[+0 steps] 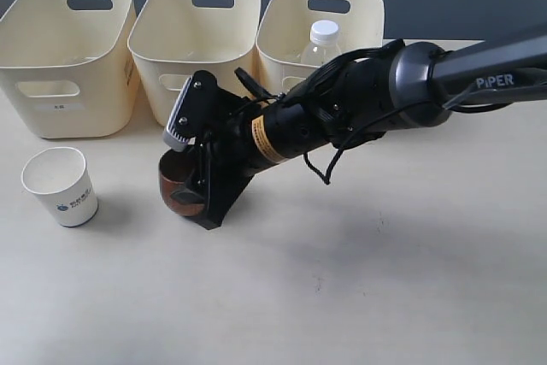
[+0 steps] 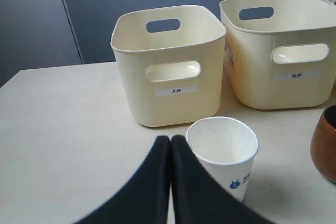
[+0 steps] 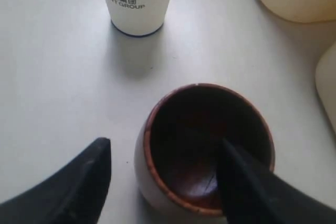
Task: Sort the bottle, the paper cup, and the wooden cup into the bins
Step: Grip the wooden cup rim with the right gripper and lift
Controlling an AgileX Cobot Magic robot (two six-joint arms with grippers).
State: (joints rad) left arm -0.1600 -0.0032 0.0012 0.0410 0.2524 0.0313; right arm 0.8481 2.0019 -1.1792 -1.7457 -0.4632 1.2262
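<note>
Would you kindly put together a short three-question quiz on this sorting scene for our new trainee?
1. True or false: the bottle is already inside a bin.
2. Which cup does the right gripper straddle: A) the paper cup, B) the wooden cup?
3. How do the left gripper fingers stand?

Key: 1 true, in the rightmost bin; 2 B, one finger inside, one outside; 3 pressed together, holding nothing.

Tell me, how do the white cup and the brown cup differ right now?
The paper cup is white with a blue logo and straight tapered sides; the wooden cup is dark brown and rounded. The paper cup stands free on the table, while the right gripper straddles the wooden cup's rim, one finger inside, one outside. Both are upright, open-topped, empty and outside the bins.
</note>
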